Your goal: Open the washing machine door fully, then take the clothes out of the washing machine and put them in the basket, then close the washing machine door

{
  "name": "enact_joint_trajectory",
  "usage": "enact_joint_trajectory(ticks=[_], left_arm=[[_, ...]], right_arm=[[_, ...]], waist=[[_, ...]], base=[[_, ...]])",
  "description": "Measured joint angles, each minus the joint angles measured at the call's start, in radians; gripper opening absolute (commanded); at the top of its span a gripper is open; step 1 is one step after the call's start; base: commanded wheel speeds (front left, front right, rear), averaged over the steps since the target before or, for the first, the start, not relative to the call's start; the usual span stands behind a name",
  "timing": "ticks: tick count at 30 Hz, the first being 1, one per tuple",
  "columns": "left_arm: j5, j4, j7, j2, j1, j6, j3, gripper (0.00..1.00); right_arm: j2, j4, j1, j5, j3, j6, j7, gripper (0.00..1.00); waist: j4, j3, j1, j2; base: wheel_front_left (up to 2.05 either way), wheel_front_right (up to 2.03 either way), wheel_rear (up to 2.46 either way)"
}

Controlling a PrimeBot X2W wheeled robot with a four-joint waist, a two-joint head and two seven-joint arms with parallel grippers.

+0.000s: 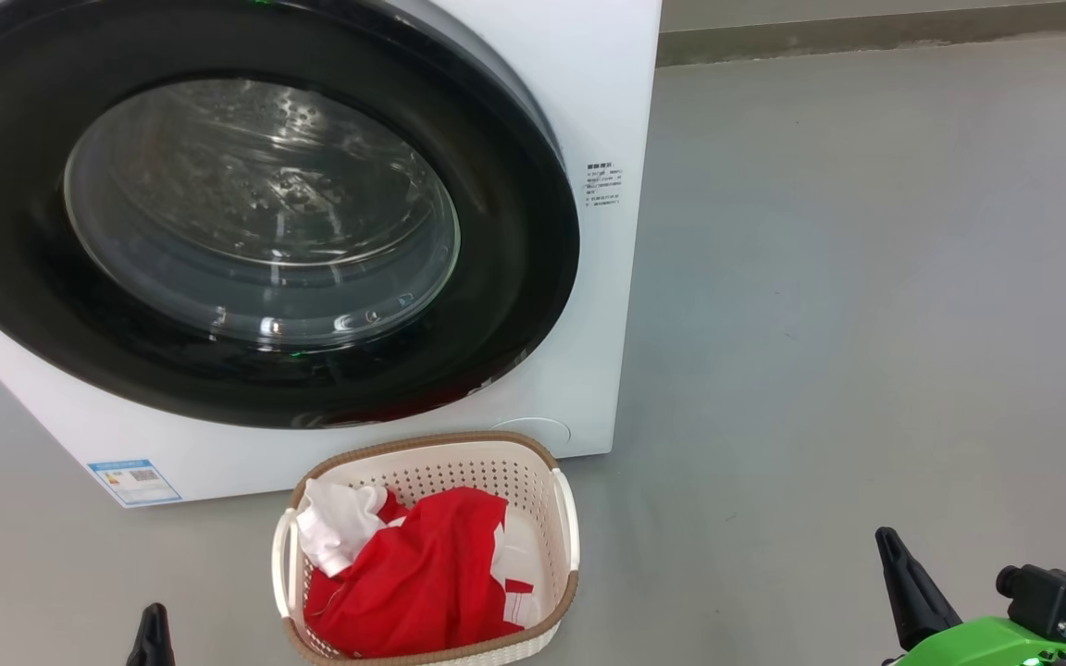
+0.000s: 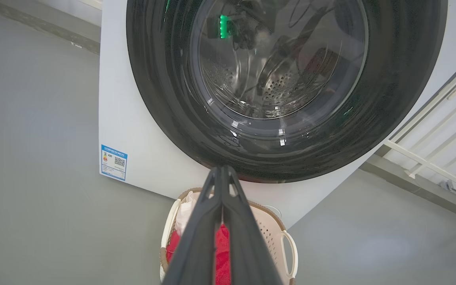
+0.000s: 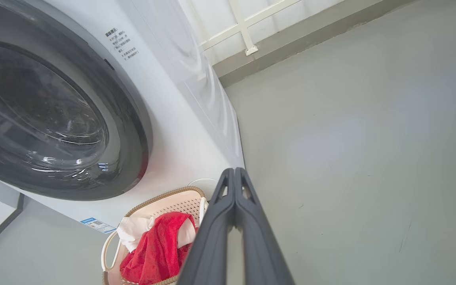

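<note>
left gripper [image 2: 222,169] and right gripper [image 3: 234,171], tips together and empty, before half-hidden clothes [image 3: 152,245] in basket [image 3: 174,202]

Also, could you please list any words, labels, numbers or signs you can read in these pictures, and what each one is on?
Blue label, low on the washing machine front: a code square and print, too small to read.
Dark printed lines beside the washing machine door: too small to read.
Clothes in the basket: white trim, no readable number.
So no text can be quoted.
</note>
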Motion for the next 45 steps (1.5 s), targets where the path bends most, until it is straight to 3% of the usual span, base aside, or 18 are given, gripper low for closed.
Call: enact_joint_trajectory(ticks=[45], left_arm=[[-0.495,0.044,0.13,0.01,-0.083,0.0,-0.009,0.0]], right_arm=[[0.038,-0.054,-0.004,0.459,-0.056,0.0,0.13,0.0]], waist=[[0.02,-0.003,-0.0001,0.0]], base=[[0.0,0.0,0.0]])
